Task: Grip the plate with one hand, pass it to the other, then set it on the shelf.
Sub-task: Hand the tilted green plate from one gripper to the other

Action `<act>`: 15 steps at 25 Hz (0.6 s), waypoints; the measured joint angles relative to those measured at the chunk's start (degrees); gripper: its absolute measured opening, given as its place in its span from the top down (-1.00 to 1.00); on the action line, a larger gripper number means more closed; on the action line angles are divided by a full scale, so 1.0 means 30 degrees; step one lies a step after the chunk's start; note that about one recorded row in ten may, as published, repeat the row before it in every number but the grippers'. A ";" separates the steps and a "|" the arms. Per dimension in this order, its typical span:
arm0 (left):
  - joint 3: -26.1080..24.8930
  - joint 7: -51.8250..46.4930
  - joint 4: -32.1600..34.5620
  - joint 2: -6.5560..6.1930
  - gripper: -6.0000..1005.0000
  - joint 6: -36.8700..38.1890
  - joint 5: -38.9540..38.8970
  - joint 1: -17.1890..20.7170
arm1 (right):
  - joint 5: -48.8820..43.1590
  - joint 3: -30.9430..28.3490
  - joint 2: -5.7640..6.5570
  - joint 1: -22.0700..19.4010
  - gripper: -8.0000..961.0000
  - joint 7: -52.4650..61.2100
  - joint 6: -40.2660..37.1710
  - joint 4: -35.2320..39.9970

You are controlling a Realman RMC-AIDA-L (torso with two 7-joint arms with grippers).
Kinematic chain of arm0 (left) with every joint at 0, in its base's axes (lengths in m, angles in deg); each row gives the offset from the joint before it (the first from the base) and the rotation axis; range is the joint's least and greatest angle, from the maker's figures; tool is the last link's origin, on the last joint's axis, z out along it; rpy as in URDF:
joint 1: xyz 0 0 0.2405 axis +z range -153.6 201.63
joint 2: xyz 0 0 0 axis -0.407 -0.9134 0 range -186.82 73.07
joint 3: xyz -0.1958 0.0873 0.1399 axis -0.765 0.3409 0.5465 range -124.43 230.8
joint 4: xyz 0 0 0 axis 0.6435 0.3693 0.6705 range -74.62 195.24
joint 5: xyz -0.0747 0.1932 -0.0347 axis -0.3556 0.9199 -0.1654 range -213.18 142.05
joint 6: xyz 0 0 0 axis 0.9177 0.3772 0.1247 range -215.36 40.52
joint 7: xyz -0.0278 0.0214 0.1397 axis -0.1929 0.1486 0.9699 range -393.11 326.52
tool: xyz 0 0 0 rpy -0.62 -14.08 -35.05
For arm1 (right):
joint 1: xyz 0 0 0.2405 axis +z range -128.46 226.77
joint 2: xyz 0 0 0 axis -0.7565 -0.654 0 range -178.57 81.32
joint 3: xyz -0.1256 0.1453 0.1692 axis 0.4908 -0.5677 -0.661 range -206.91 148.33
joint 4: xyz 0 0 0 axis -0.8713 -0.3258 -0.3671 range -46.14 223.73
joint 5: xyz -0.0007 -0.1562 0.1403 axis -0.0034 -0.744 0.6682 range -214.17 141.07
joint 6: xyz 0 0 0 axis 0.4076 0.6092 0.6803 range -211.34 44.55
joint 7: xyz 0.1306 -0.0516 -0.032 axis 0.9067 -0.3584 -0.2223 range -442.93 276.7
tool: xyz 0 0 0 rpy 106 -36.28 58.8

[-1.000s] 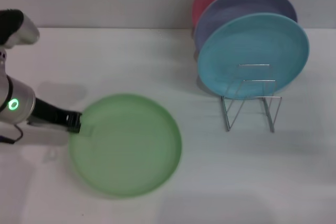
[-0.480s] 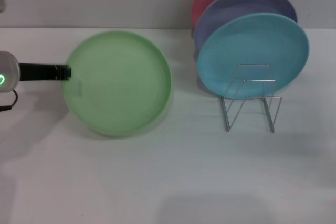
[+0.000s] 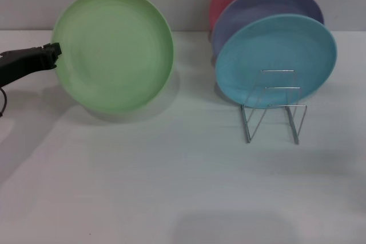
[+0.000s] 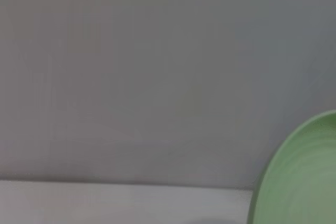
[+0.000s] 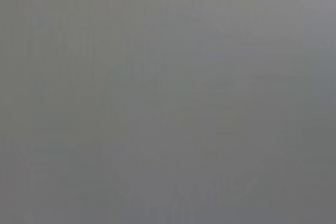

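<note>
Head view: left gripper [image 3: 54, 51] pinches the plate [image 3: 113, 50] upright, well left of the shelf [image 3: 273, 107] (three plates [image 3: 275, 61] racked).

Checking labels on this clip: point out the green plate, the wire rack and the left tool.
green plate [image 3: 114, 50], head view, centre of its face.
wire rack [image 3: 273, 112], head view, front wire loops.
left tool [image 3: 54, 50], head view, tip at the plate's rim.

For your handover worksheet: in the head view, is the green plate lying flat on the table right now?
No: the plate is lifted and tilted up toward the camera, held at its edge by the left gripper, with its shadow on the table.
</note>
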 joint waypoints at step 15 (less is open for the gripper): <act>-0.0042 1.6680 -0.6864 0.0065 0.92 -0.0817 -1.7097 -0.0530 | -0.0058 0.0062 -0.0169 -0.0146 -0.52 -0.0012 0.0003 -0.0012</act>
